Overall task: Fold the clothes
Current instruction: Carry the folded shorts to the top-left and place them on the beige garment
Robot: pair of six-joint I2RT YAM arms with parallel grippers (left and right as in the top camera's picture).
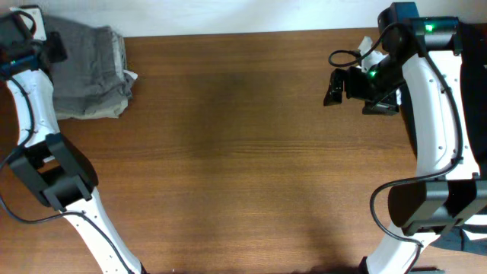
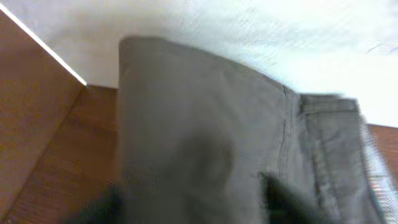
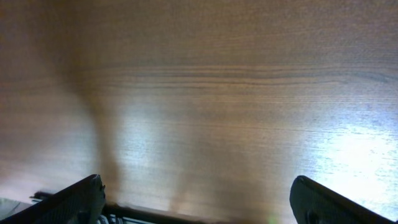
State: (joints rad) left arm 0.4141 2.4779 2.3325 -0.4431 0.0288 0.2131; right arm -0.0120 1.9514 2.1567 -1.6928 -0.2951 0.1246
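Where the table (image 1: pixel 243 152) ends at left, grey clothes (image 1: pixel 90 68), folded, wrinkled.

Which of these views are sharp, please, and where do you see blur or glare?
Overhead view: sharp and evenly lit, with faint shadows on the table. Left wrist view: blurred throughout, the grey garment soft-edged and the white background washed out. Right wrist view: bright glare patches on the wood, and the right gripper dark and out of focus at the bottom edge.

Clothes (image 2: pixel 205 143) seem out of focus; glare brightens the table (image 3: pixel 348 155).
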